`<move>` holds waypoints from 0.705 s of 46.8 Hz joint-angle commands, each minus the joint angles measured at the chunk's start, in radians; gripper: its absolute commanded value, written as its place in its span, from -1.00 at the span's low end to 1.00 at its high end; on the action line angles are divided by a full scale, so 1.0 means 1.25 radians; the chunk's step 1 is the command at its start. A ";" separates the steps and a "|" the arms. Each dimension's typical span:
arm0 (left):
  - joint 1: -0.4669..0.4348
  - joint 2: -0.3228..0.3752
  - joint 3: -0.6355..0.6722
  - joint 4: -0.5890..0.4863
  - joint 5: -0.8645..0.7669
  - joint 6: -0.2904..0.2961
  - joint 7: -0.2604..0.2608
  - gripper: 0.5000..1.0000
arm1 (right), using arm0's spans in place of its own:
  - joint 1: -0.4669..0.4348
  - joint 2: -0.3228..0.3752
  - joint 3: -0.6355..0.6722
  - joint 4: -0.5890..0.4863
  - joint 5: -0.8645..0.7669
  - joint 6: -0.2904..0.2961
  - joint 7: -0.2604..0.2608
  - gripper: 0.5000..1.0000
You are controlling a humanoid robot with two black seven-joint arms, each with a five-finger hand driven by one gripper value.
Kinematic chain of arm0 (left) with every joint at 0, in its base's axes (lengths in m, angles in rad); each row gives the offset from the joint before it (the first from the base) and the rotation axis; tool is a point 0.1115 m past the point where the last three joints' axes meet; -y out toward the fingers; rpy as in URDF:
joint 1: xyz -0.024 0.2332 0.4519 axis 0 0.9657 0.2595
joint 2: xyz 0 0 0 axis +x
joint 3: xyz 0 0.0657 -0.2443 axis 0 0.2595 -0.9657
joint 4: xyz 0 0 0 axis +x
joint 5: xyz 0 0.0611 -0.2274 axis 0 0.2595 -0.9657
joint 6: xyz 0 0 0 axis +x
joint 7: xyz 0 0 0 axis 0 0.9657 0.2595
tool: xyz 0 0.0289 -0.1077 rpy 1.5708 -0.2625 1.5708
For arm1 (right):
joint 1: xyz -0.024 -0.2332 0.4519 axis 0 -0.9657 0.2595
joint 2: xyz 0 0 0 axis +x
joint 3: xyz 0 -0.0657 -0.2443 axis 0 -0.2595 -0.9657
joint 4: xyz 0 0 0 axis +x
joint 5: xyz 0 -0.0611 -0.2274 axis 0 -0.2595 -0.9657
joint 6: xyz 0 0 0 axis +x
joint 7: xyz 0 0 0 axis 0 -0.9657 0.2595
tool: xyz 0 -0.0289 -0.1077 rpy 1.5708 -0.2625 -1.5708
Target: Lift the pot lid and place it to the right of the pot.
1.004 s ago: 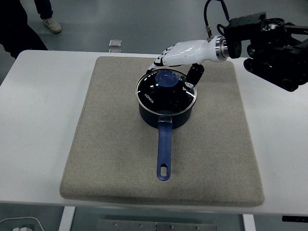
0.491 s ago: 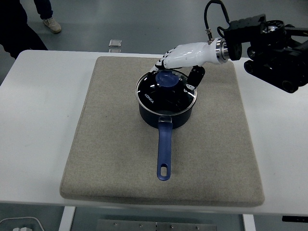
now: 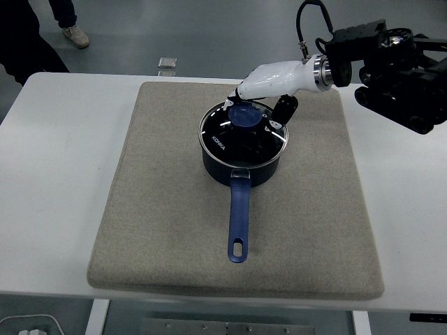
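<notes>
Head view: my right hand (image 3: 260, 94) hovers curled around the blue knob (image 3: 244, 116) of the pot lid (image 3: 242, 134), grip unconfirmed. Lid sits on the pot (image 3: 241, 167), just below-left of the palm. Left arm absent.

One pot (image 3: 241, 164), one lid (image 3: 242, 132), one mat (image 3: 154, 209), one table (image 3: 56, 181) and one hand (image 3: 260, 87).

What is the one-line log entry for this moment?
right robot hand: at knob, grasp unclear | lid: on pot | mat: bare right of pot
</notes>
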 commanded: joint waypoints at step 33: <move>0.000 0.000 0.000 0.000 0.000 0.000 0.000 1.00 | 0.033 0.016 -0.032 -0.021 0.000 0.055 0.000 -1.00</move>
